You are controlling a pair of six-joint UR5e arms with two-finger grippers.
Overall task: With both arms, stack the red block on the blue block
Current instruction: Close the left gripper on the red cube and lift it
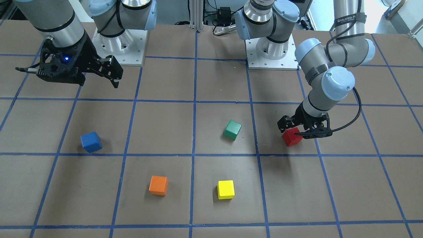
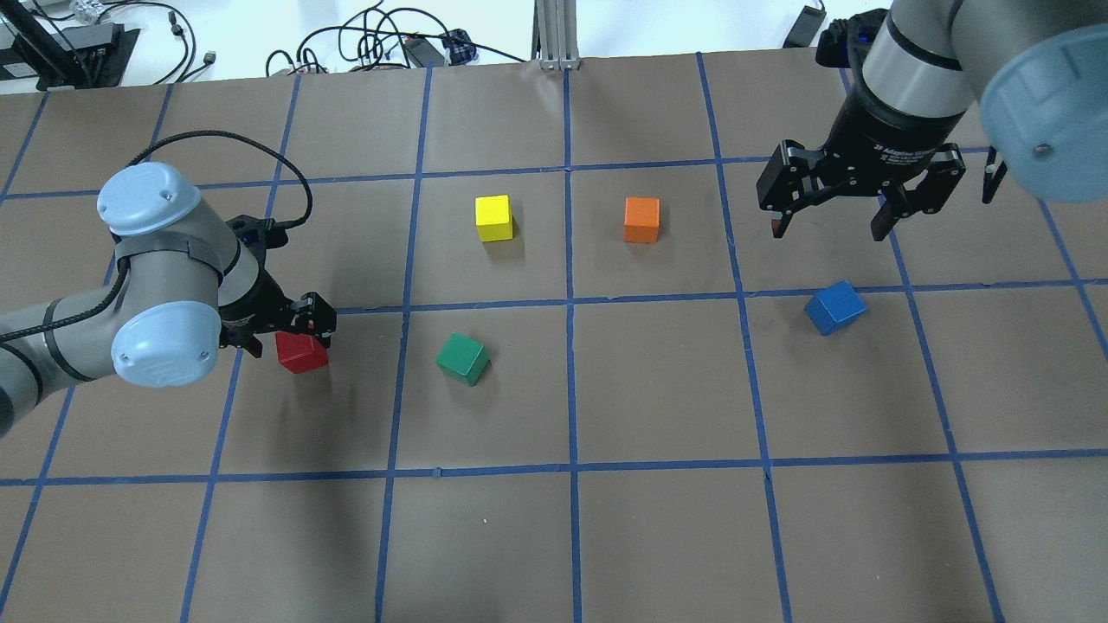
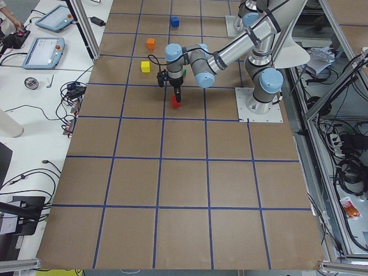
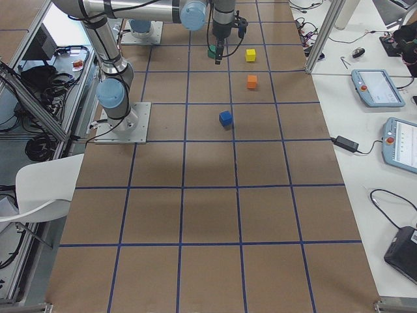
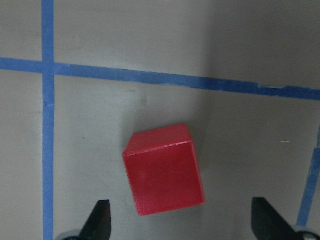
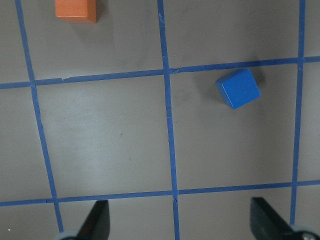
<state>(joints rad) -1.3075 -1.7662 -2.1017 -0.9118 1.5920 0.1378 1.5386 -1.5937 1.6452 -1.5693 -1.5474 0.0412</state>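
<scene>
The red block (image 2: 301, 351) lies on the brown table, on the robot's left side. My left gripper (image 2: 290, 333) hangs low over it, open. In the left wrist view the red block (image 5: 164, 170) sits just ahead of and between the two fingertips (image 5: 100, 220), with a gap on each side. The blue block (image 2: 835, 308) lies on the right side, alone. My right gripper (image 2: 828, 230) is open and empty, held high, short of the blue block. The right wrist view shows the blue block (image 6: 238, 88) far below, at the upper right.
A green block (image 2: 462, 358) lies to the right of the red block. A yellow block (image 2: 494, 218) and an orange block (image 2: 641, 220) lie further out, near the middle. Blue tape lines (image 2: 569, 303) grid the table. Both arm bases (image 1: 271, 53) stand at the robot's edge.
</scene>
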